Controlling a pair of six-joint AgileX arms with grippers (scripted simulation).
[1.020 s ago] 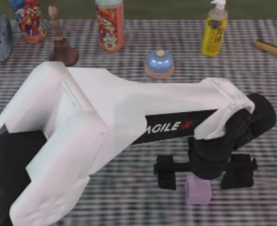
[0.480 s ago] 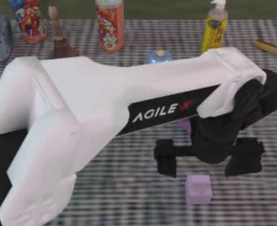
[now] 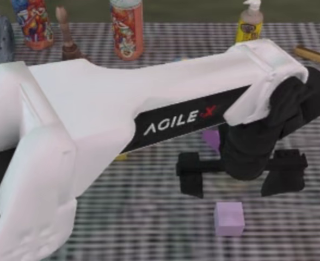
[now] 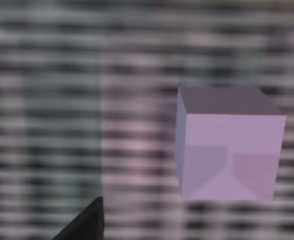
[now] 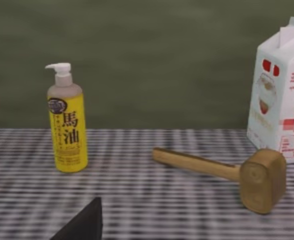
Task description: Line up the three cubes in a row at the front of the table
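Top view: the left arm (image 3: 111, 130) stretches across the table (image 3: 149, 217) toward the right side, its gripper (image 3: 240, 175) hanging above the cloth with both fingers spread wide and nothing between them. The lilac cube (image 3: 228, 218) sits alone near the front edge, just in front of the gripper and clear of both fingers; judging by its spot, it looks set down as one place in the row. A sliver of the purple cube (image 3: 211, 138) peeks out from under the arm, farther back. A trace of yellow (image 3: 121, 157) shows at the arm's lower edge, too hidden to identify. The left wrist view shows the lilac cube resting flat on the cloth. The right arm is out of the top view; its wrist camera faces a lotion bottle (image 5: 67, 127), mallet (image 5: 227, 172) and carton (image 5: 282, 95), so it seems parked.
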